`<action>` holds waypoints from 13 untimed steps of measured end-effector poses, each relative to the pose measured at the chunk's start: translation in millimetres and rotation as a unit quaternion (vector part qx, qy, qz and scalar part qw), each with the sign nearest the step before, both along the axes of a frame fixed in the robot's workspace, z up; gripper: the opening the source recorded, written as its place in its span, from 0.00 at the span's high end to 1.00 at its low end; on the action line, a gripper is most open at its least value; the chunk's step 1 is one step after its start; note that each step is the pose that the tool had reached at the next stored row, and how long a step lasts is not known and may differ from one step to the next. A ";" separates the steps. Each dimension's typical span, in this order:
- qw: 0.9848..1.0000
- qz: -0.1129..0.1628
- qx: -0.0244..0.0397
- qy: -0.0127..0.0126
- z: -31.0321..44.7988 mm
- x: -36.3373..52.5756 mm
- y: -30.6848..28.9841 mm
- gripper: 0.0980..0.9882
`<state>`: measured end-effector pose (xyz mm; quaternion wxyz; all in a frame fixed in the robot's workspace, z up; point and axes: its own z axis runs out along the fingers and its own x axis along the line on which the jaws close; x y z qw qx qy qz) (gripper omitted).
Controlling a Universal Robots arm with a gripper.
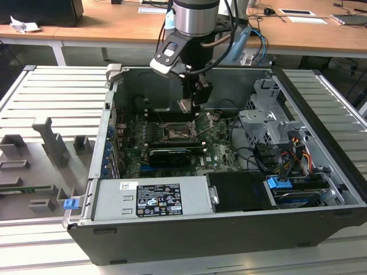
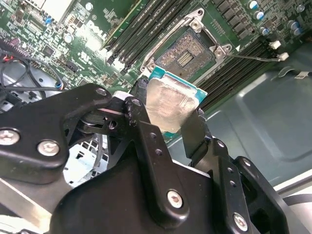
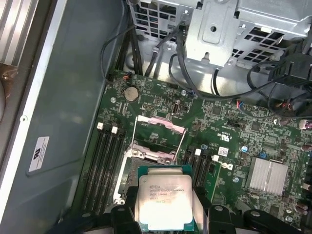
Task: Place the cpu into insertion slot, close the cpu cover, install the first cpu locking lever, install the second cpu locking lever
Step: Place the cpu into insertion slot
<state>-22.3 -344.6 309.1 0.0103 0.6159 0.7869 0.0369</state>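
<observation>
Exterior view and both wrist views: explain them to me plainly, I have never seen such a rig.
The exterior view looks from outside at a robot arm reaching down into an open computer case. The two wrist views come from cameras riding on the arm, looking along its tool. The tool is shut on the cpu, a small silvery square chip, held above the green circuit board. Below it the insertion slot is bare, with the cpu cover raised open.

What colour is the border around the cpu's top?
Teal-green, framing the silver-grey cpu; clearest in the second wrist view.
</observation>
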 end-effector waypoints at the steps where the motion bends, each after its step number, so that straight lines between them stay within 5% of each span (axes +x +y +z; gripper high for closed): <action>1: 1.000 -0.006 0.000 0.000 -0.2 0.0 0.0 0.52; 13: 0.999 -0.043 0.000 0.001 -3.9 0.0 0.0 0.52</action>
